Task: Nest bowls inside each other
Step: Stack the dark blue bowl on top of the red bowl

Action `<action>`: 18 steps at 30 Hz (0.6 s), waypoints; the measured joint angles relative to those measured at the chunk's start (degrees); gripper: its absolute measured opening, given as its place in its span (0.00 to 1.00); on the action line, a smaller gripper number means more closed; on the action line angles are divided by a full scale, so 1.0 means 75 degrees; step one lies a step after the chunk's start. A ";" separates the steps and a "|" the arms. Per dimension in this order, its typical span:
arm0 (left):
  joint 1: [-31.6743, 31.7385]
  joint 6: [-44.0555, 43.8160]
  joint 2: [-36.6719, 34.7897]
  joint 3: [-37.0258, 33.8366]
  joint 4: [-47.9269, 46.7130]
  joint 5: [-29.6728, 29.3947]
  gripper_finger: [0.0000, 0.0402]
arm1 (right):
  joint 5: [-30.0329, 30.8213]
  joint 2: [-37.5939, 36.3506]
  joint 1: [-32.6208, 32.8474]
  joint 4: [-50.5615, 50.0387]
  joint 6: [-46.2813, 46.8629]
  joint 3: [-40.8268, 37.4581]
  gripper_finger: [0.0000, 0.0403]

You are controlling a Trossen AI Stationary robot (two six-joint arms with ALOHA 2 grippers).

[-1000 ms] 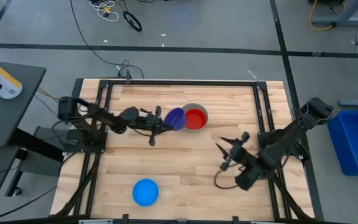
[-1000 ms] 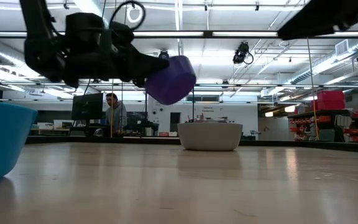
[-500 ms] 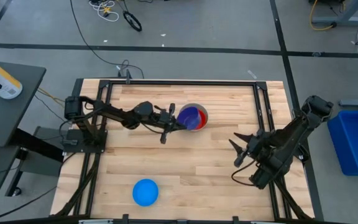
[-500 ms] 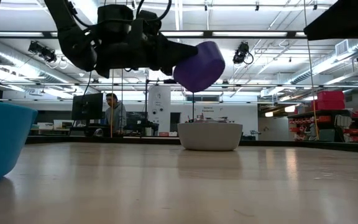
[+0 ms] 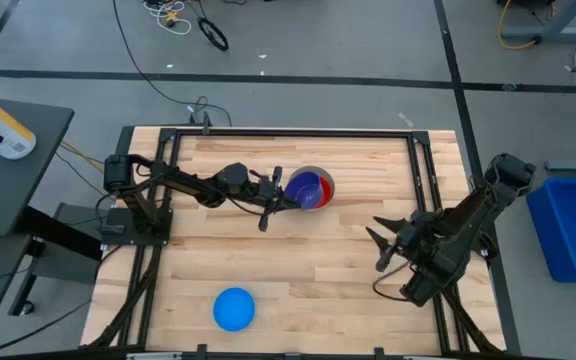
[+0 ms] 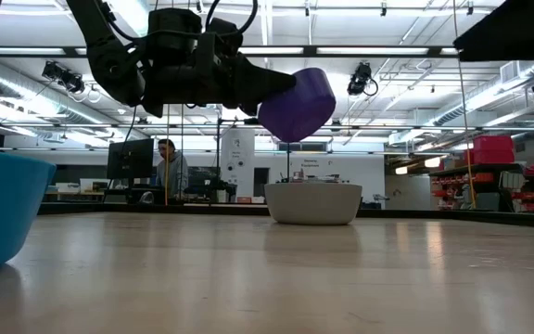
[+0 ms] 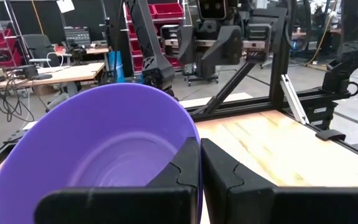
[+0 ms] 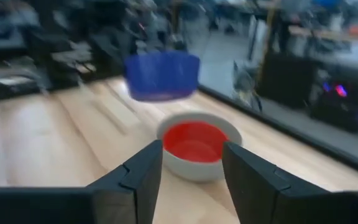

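While I watch from the overhead camera, my left gripper [image 5: 280, 199] has its fingers pinched on the rim of the dark blue bowl [image 5: 305, 188], one finger inside the wall and one outside, as the left wrist camera shows plainly. That bowl [image 7: 104, 155] looks violet-blue, smooth plastic, round, with a plain thin rim and faint concentric rings on its inner floor. From table height I see it [image 6: 297, 103] in the air, tilted, well above the grey bowl [image 6: 312, 203], not touching it.

From above, the dark blue bowl covers most of the grey bowl [image 5: 327, 185], so only a sliver of grey rim and a crescent of the red bowl [image 5: 325, 193] show on the side toward the right arm. The right wrist camera gives the clearer look: the red bowl [image 8: 193, 140] sits nested inside the pale grey one [image 8: 197, 167], its rim just below the grey rim, with the blue bowl [image 8: 161, 76] hanging above and behind them. I cannot make out a yellow bowl in any view.

My light blue bowl [image 5: 234, 309] stands alone near the table's [image 5: 308, 290] front edge, upright, well apart from the stack; it [image 6: 3, 209] fills the low camera's near side.

My right gripper [image 5: 380, 245] is moving over the right part of the table with its fingers [image 8: 138, 177] spread and nothing between them.
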 joint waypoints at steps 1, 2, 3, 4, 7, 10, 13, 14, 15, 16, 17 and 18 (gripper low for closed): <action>0.0000 0.0026 0.0000 0.0000 -0.0025 -0.0001 0.01 | 0.0238 -0.0020 0.0196 -0.0025 0.0144 -0.0143 0.45; 0.0001 0.0029 0.0000 0.0000 -0.0048 -0.0002 0.01 | 0.0452 -0.0086 0.0457 -0.0067 0.0409 -0.0346 0.46; 0.0000 0.0029 0.0000 0.0000 -0.0073 0.0001 0.01 | 0.0703 -0.0196 0.0781 -0.0175 0.0763 -0.0608 0.46; 0.0000 0.0033 0.0000 0.0000 -0.0098 0.0004 0.01 | 0.1056 -0.0315 0.1161 -0.0269 0.1198 -0.0936 0.47; 0.0000 0.0093 0.0000 0.0000 -0.0191 0.0009 0.01 | 0.1532 -0.0723 0.2410 -0.0615 0.2888 -0.2079 0.49; 0.0000 0.0097 0.0000 0.0000 -0.0241 0.0009 0.01 | 0.1532 -0.1021 0.2923 -0.0167 0.4256 -0.3081 0.51; 0.0000 0.0117 0.0000 0.0000 -0.0232 0.0002 0.01 | 0.1551 -0.1015 0.2942 0.1102 0.4170 -0.3612 0.53; 0.0000 0.0129 0.0000 0.0000 -0.0214 -0.0018 0.01 | 0.1523 -0.0985 0.2941 0.1558 0.3766 -0.3705 0.53; 0.0000 0.0146 0.0000 0.0000 -0.0203 -0.0056 0.01 | 0.1539 -0.0979 0.2944 0.1952 0.3293 -0.3727 0.54; 0.0000 0.0162 0.0000 0.0000 -0.0201 -0.0067 0.01 | 0.1554 -0.0973 0.2944 0.2397 0.2820 -0.3725 0.54; 0.0003 0.0160 0.0000 0.0000 -0.0201 -0.0071 0.01 | 0.1548 -0.0966 0.2945 0.2772 0.2333 -0.3711 0.54; 0.0003 0.0166 0.0000 0.0000 -0.0201 -0.0083 0.01 | 0.1549 -0.0965 0.2950 0.3063 0.1892 -0.3663 0.55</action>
